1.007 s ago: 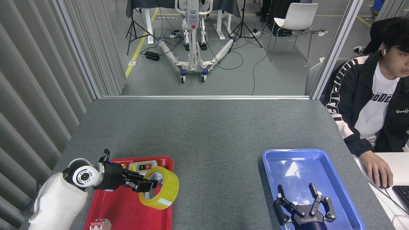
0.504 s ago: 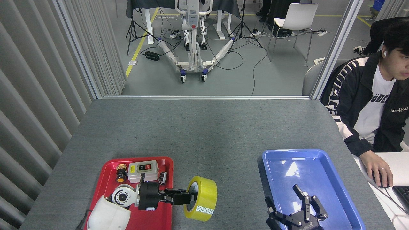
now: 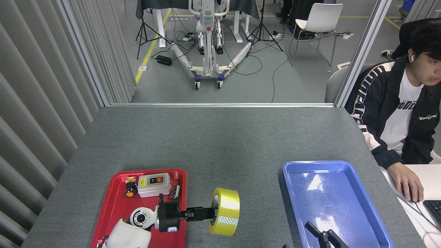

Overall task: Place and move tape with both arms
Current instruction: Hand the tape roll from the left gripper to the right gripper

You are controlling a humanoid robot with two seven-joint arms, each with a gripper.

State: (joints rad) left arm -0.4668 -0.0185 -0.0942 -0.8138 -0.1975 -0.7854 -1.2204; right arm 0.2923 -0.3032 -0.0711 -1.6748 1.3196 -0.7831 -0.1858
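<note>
The tape (image 3: 225,212), a yellow translucent roll with a white core, stands on edge over the grey table just right of the red tray (image 3: 115,203). My left gripper (image 3: 211,213) reaches out from over that tray and is shut on the roll's left rim, one finger inside the core. Whether the roll rests on the table or hangs just above it is unclear. Only the black fingertips of my right gripper (image 3: 322,236) show at the bottom edge, over the near end of the blue tray (image 3: 358,193); they stand spread apart.
The red tray holds a grey switch box (image 3: 154,184) with red and black buttons, an orange-capped part (image 3: 130,190) and a small black piece (image 3: 175,191). A person (image 3: 403,113) sits at the right, one hand on a mouse (image 3: 410,186). Grey slatted panels (image 3: 41,103) wall the left.
My left arm has carried the tape rightward, off the red tray and out over the table. My right gripper has moved toward the bottom edge, now mostly out of view.
</note>
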